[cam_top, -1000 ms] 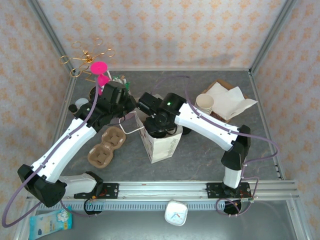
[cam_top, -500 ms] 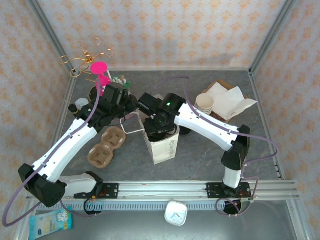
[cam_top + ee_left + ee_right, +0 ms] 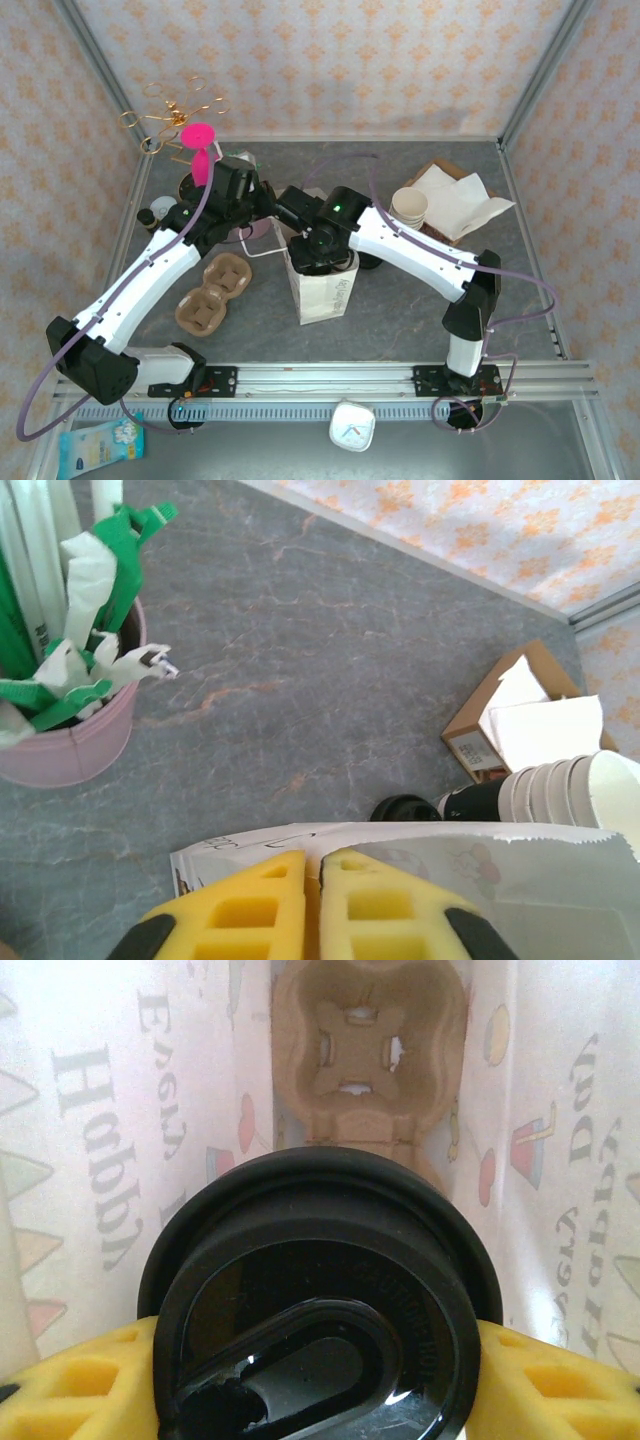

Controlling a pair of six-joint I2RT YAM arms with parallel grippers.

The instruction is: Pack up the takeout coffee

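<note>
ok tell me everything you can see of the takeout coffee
The takeout coffee is seen from above: a glossy round black plastic lid with a raised oval sip tab, cup body hidden beneath. It sits upright, clamped between the right hand's yellow fingers, inside the white printed paper bag, above a brown moulded pulp cup holder.

Glossy plastic lid (image 3: 320,1300); matt paper bag (image 3: 100,1110) (rough pulp tray (image 3: 370,1050)).

Top external: high, behind the arm bases, looking down on the whole bench (image 3: 400,310), with the paper bag (image 3: 322,285) mid-frame.
Left wrist: just beside the bag's rim, facing past the left end effector (image 3: 313,865) toward the cup stack (image 3: 560,785) beyond the bag. The overhead view shares both.
Right wrist: inside the bag, looking down, takeout coffee (image 3: 320,1300) close under the lens.
</note>
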